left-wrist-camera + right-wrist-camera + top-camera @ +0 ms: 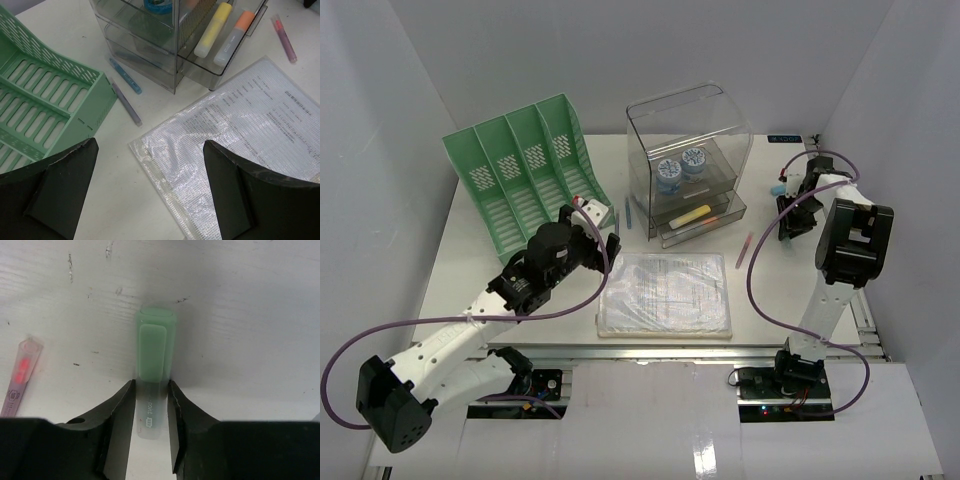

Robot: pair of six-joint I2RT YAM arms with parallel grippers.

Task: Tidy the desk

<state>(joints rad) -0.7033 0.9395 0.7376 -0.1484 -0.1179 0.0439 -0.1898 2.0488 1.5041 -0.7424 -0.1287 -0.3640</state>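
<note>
Desk (pixel 460 265): one green rack (pixel 525 170), two blue rolls (pixel 669 172)

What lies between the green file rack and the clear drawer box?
A blue pen and a purple pen, lying on the desk; the left wrist view shows them.

Plain white walls (pixel 620 50) enclose three sides, evenly lit.
</note>
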